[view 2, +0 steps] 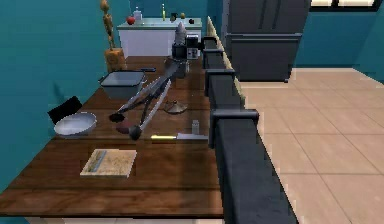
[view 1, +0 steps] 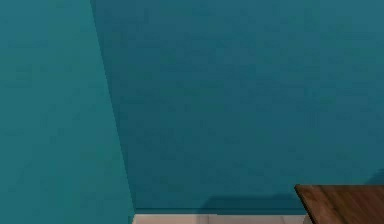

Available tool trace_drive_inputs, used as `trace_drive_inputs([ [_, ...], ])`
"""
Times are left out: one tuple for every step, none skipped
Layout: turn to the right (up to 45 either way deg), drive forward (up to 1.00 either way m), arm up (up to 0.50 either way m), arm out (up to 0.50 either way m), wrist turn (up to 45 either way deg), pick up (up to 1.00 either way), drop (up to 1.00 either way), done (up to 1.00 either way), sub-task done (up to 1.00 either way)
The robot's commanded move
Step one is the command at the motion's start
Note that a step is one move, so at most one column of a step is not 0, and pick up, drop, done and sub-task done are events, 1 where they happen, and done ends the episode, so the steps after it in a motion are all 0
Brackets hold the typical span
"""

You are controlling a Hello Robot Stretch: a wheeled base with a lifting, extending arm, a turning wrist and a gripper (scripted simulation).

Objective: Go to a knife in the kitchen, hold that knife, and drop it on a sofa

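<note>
The claw [view 2: 137, 112] is seen at the desk [view 2: 60, 188]; nothing is held. A slim knife [view 2: 172, 137] lies flat near its tips, so the claw should be centred on it before being lowered.

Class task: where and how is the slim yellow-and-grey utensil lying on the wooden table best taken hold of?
Probably the yellow end of the utensil, which looks like a handle. Come from straight above: it lies flat on the table, so the grip should go across its narrow width.
</note>
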Motion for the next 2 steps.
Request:
trace_drive_inputs([
  [0.0,0.0,0.0,0.0,45.0,0.0,0.0,0.0,0.0],
  [0.0,0.0,0.0,0.0,45.0,0.0,0.0,0.0,0.0],
])
